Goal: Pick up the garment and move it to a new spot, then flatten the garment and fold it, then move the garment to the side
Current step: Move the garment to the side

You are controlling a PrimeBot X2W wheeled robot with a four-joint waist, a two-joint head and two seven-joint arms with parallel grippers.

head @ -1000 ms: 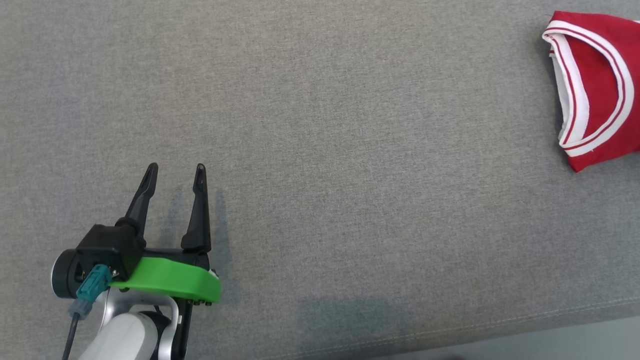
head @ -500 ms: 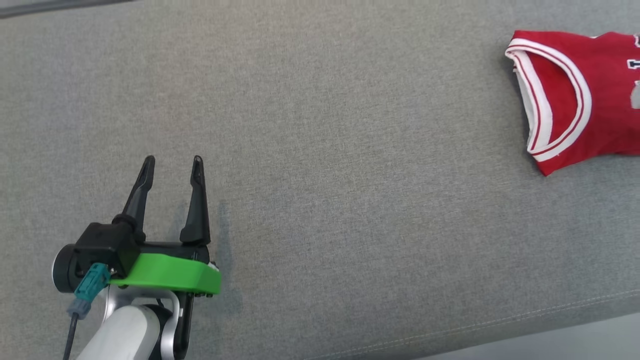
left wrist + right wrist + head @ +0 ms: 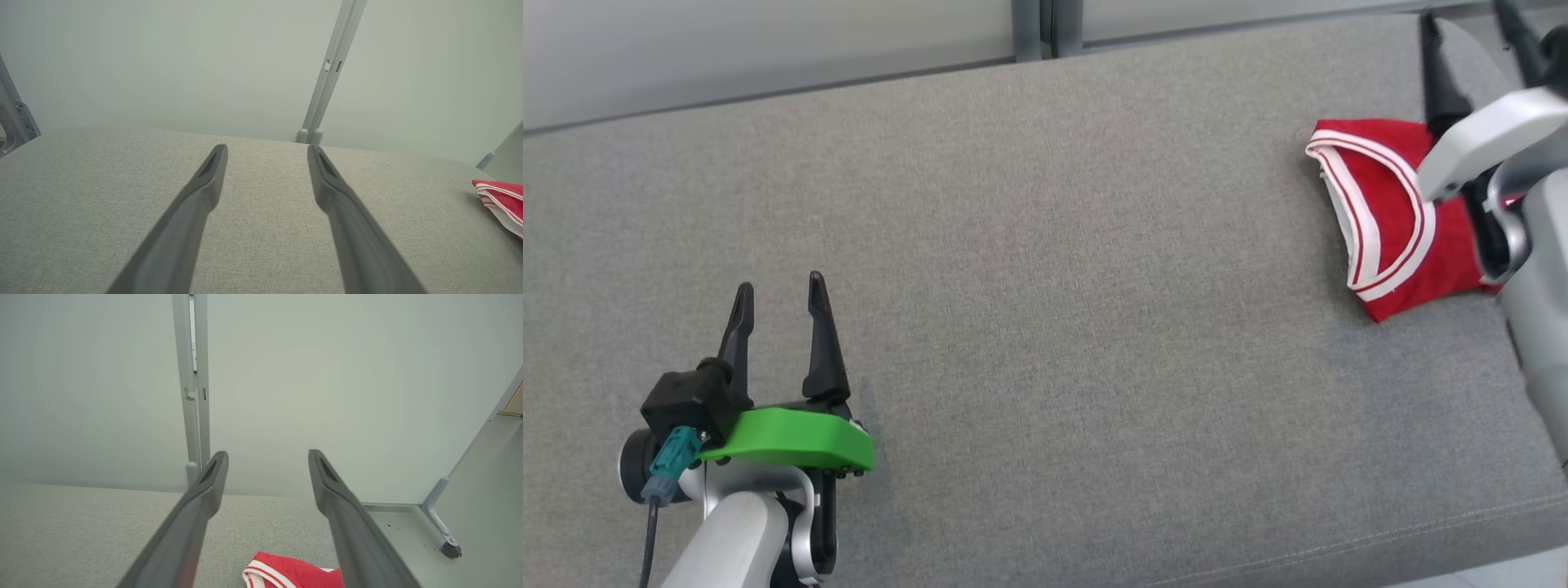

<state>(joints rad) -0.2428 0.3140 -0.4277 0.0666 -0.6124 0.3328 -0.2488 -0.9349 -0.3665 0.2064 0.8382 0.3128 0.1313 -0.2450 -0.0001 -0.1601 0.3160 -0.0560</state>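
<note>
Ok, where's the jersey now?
Head view: the jersey lies at the far right of the grey cushion, partly behind the right gripper and its arm, far from the left gripper.

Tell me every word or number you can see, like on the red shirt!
No text can be read anywhere.
The red garment shows plain red cloth and white striped trim; the right arm covers part of it.
The grey surface has no lettering.
</note>
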